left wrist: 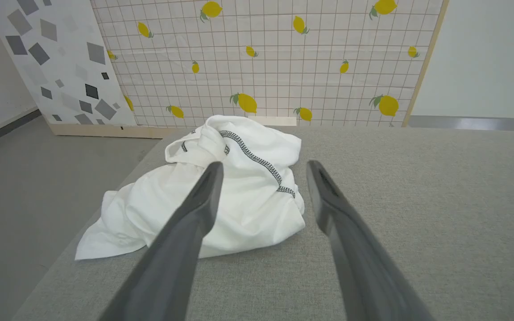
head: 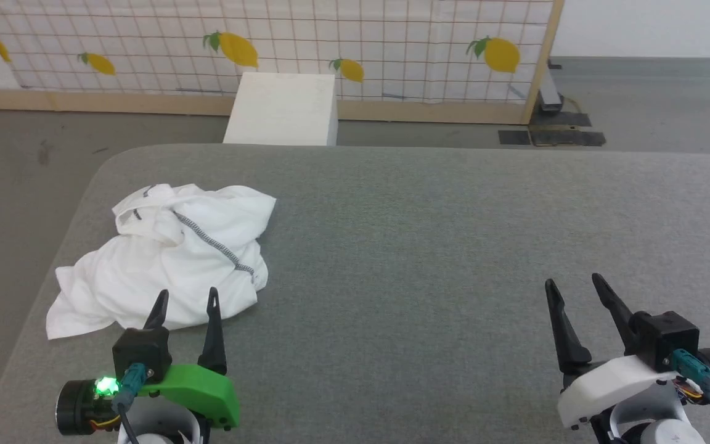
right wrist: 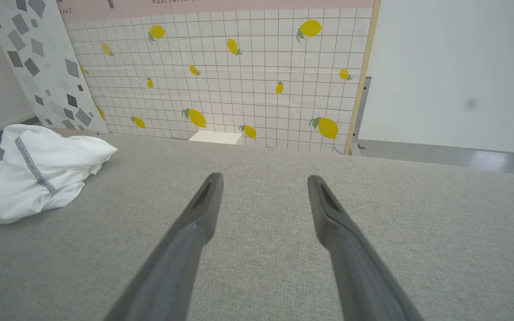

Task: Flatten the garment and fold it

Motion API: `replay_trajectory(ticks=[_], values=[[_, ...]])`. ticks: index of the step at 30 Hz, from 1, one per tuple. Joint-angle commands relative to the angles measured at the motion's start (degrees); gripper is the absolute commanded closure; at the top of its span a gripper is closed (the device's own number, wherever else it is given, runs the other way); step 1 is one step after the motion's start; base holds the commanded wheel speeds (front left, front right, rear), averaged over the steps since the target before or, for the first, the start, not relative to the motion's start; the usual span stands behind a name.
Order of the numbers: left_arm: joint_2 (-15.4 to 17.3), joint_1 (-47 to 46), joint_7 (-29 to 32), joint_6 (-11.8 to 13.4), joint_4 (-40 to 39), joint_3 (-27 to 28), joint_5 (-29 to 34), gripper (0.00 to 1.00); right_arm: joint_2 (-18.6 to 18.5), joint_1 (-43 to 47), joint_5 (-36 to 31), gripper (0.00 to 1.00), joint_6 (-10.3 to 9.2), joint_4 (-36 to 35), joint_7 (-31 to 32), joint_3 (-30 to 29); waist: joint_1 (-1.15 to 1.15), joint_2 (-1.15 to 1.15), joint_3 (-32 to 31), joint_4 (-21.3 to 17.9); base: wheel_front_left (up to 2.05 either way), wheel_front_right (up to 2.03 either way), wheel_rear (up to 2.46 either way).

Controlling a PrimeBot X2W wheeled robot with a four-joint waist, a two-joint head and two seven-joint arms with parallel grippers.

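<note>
A crumpled white cotton T-shirt (head: 164, 259) lies on the grey fabric table (head: 423, 246) just before the left gripper (head: 188, 291); it and the right gripper (head: 574, 279) both stand spread, empty

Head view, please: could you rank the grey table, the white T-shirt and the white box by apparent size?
1. Grey table, by far the largest.
2. White T-shirt, crumpled near the table's left edge.
3. White box; farther from the camera, so its true size is unsure.
</note>
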Motion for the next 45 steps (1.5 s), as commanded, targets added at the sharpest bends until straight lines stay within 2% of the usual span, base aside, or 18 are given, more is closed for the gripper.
replay_trajectory(ticks=[1,23,45], values=[[0.0,0.8,-0.6,0.4,0.2,0.1,-0.6,0.0,0.0,0.9,0.6,0.0,-0.02,0.4,-0.6,0.0,0.0,0.0,0.0,1.0,0.0,0.0,0.0],[0.2,2.5,-3.2,1.0,0.9,0.9,-1.6,0.0,0.0,1.8,2.7,0.0,-0.03,2.5,-3.3,0.6,0.0,0.0,-0.6,9.4,0.0,0.0,0.0],[0.3,4.2,-5.8,1.8,1.8,1.2,-3.1,0.0,0.0,2.5,5.0,0.0,-0.05,5.7,-5.9,1.9,0.0,0.0,-0.9,15.0,0.0,0.0,0.0]])
